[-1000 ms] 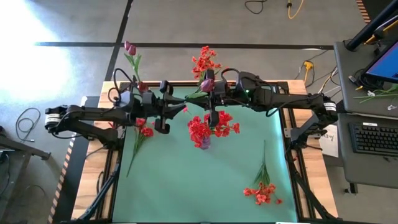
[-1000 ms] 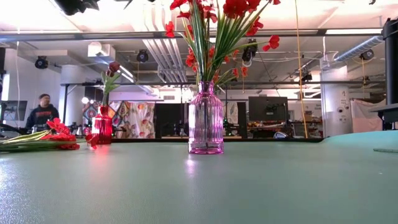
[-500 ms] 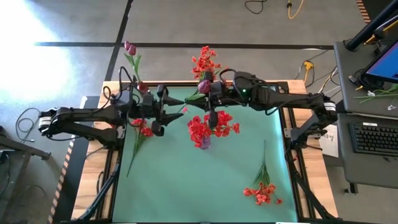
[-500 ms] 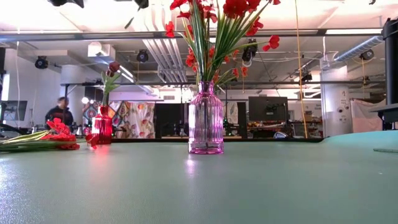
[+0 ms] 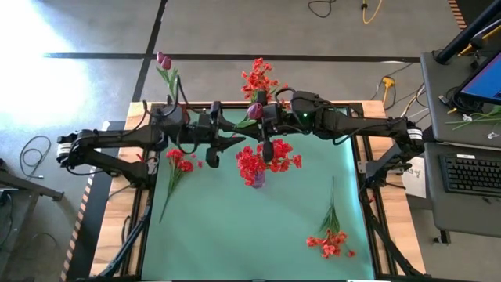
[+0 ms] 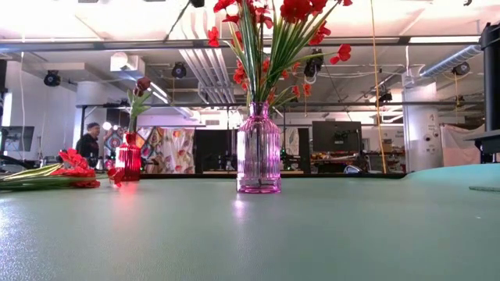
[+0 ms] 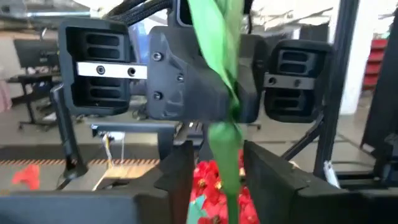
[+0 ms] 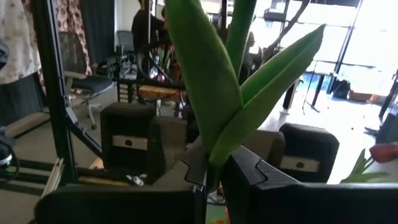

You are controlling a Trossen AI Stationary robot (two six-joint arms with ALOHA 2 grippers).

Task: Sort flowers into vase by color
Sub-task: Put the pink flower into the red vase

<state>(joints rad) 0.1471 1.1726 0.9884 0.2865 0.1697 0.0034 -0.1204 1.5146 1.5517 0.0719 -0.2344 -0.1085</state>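
Observation:
My right gripper [image 5: 264,119] is shut on a dark magenta tulip [image 5: 257,109] with long green leaves [image 8: 217,93], held in the air near the table's far edge. My left gripper [image 5: 228,142] is open and faces it. Its fingers [image 7: 180,177] stand on either side of the tulip's green stem [image 7: 225,155]; I cannot tell if they touch it. A pink vase [image 6: 258,156] with red sprays [image 5: 252,162] stands mid-table. A red vase [image 6: 129,161] at the far left holds another magenta tulip [image 5: 163,60]. My right gripper pinches the tulip's stem [image 8: 213,167] between its two fingers, just below where the two leaves split. The fingers come level from the table's right. The tulip is lifted clear of the table, and its leaves reach out toward my left gripper.
A red spray [image 5: 182,162] lies on the green mat at the left, its stem toward the near edge. Another red spray [image 5: 330,241] lies at the near right. A further red cluster [image 5: 258,78] shows past the far edge. A person [image 6: 87,144] stands in the room behind.
My left gripper has gone toward the table's right and far edge and turned to point at my right gripper, so its fingers now stand around the tulip's stem. My right gripper has sunk slightly with the tulip.

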